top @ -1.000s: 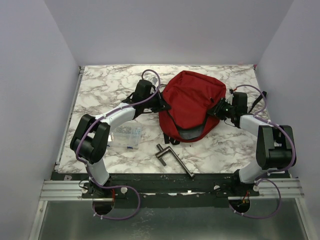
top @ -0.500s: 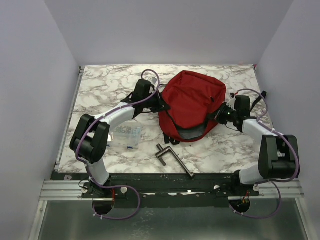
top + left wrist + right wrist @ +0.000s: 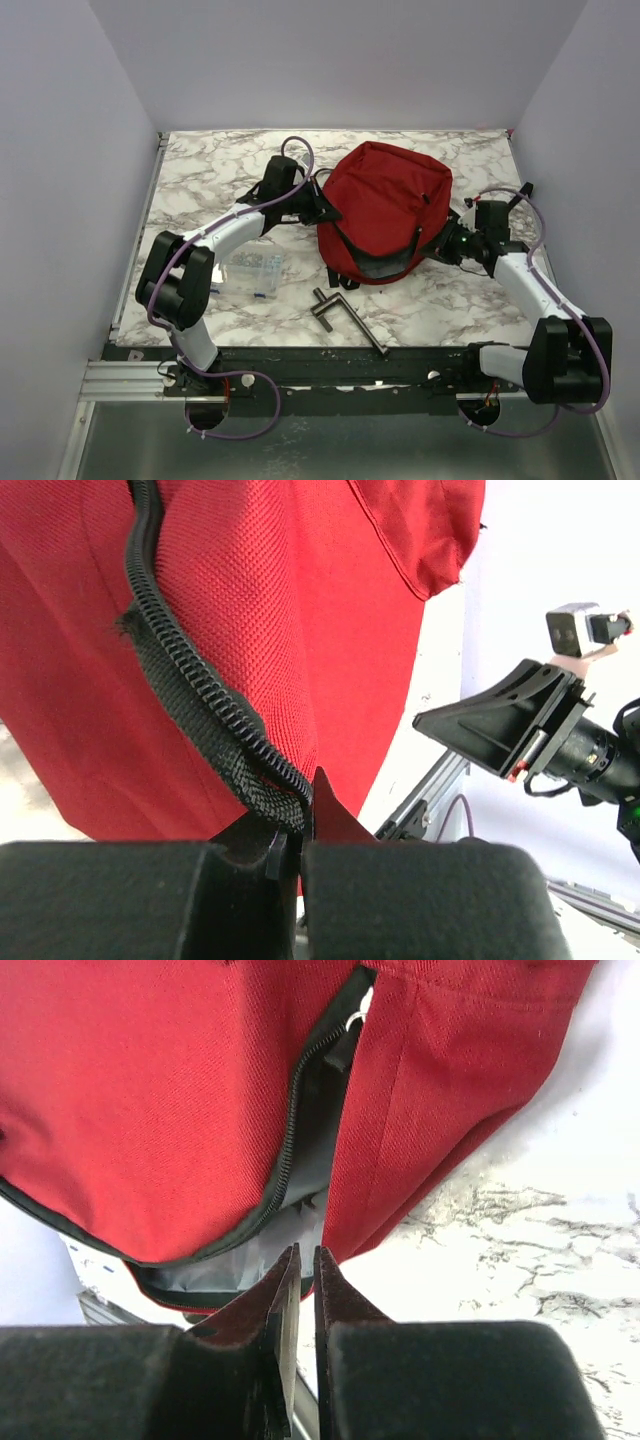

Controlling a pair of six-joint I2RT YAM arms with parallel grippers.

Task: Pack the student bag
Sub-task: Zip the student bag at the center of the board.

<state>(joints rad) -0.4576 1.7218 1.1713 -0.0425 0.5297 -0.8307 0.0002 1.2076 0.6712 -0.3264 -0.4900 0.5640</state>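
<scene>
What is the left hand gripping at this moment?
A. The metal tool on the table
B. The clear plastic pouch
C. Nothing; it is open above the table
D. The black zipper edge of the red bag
D: in the left wrist view the left hand is shut on the black zipper edge of the student bag.

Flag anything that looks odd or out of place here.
The student bag lies with its zipper gaping at the near end, grey lining showing. The left gripper pinches the black zipper edge, which looks frayed at one spot. A metal T-handled bar lies loose near the table's front edge.
</scene>
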